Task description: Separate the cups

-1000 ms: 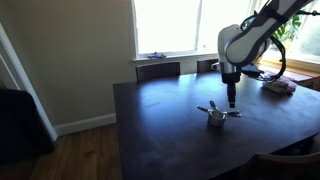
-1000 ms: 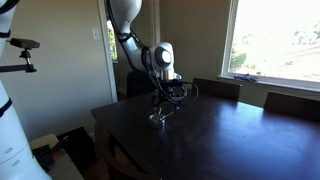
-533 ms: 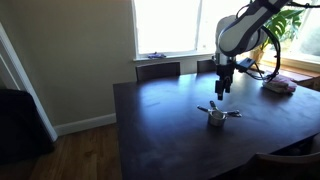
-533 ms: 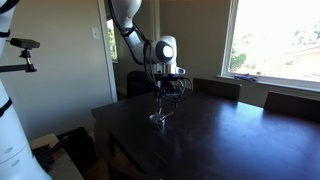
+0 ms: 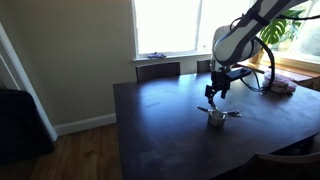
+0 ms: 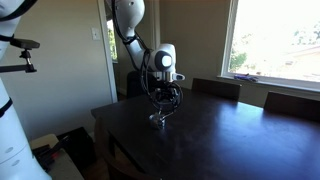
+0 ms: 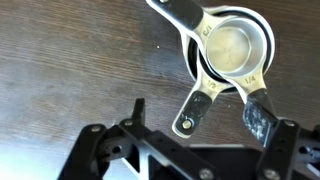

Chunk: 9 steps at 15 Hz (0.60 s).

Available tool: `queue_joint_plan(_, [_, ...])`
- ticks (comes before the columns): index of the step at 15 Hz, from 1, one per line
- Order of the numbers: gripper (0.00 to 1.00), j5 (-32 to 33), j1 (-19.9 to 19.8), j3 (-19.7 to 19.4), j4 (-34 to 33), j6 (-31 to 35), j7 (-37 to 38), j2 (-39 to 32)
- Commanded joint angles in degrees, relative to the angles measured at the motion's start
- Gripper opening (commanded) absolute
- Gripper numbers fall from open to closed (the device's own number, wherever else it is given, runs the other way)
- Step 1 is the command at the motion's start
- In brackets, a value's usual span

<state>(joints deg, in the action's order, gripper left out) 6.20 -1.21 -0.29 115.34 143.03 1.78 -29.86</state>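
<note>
The shiny round metal cups are sitting nested on the dark, grained wooden table, their flat handles fanning outward. The gripper is hovering just above them with its fingers spread.

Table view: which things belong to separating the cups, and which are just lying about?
For the job: measuring cups, gripper.
Lying about: pinkish stack near the window, chair backs, plant.
</note>
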Motion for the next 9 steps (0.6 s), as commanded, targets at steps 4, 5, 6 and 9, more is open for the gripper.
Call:
queue_joint_plan(4, [1.00, -2.79, 2.35, -2.06, -0.93, 6.07, 8.03, -3.06])
queue_joint_plan(5, [1.00, -2.95, 2.48, -2.25, -1.07, 5.95, 8.85, -3.37])
queue_joint_plan(6, [0.96, -3.09, 2.52, -2.37, -1.13, 6.05, 9.29, -3.61])
queue_joint_plan(9, [0.70, -3.55, 2.62, -2.65, -1.67, 5.67, 10.26, -4.43])
